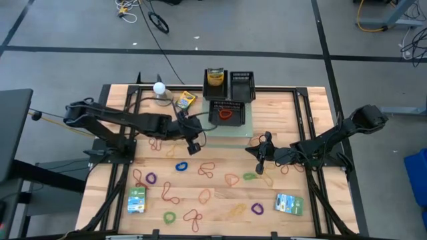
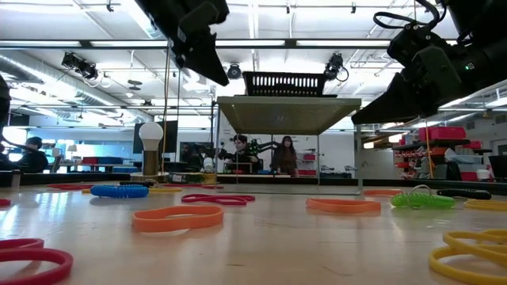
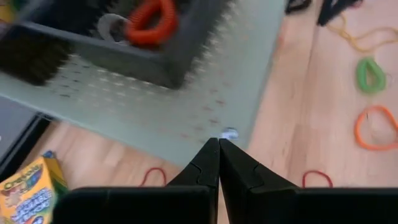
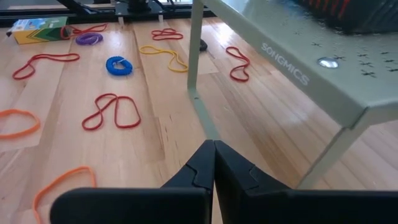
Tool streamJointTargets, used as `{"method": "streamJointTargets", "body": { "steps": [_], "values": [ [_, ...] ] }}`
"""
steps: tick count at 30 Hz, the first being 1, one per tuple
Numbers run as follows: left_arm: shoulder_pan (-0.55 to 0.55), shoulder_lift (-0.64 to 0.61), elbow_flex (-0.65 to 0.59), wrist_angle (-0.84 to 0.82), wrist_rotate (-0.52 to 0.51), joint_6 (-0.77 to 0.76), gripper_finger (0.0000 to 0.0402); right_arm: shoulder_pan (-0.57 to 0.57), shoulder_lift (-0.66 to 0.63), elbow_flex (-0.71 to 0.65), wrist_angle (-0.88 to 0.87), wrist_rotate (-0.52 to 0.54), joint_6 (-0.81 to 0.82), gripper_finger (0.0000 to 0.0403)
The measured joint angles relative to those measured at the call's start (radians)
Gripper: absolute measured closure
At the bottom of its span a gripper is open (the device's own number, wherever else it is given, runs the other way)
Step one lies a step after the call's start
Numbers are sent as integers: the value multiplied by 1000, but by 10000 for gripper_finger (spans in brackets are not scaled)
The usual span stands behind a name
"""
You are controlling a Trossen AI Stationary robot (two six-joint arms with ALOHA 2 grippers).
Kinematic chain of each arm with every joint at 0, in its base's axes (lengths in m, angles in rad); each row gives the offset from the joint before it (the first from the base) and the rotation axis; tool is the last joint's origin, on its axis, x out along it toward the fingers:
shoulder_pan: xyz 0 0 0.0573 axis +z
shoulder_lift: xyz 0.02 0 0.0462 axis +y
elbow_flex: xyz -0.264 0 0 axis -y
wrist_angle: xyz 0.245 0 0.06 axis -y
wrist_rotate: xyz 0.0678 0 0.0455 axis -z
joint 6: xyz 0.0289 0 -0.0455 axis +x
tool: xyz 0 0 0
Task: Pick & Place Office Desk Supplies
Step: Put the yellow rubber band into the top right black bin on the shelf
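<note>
Rubber bands (image 1: 205, 171) strewn across the frame's lower centre, one orange band (image 1: 225, 113) in the black basket (image 1: 227, 112) upper centre; left gripper (image 1: 194, 147) and right gripper (image 1: 261, 168) nearby, both pressed together, empty.

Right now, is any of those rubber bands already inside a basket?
Yes, one: the orange-red rubber band lies in the black basket on the raised green shelf. All the others are scattered on the wooden table.
</note>
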Motion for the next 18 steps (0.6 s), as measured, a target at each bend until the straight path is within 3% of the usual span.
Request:
{"method": "streamJointTargets", "body": {
  "steps": [6,10,14,18],
  "values": [
    [-46,-21,-2,-23,4,-18,393,0,0,0,0,0,0,391],
    [-121,-31,-57,39,-46,-17,393,0,0,0,0,0,0,391],
    [-186,-89,-240,305,-32,-18,394,0,0,0,1,0,0,391],
    [-225,-146,-474,685,31,-16,394,0,0,0,0,0,0,391]
  ]
}}
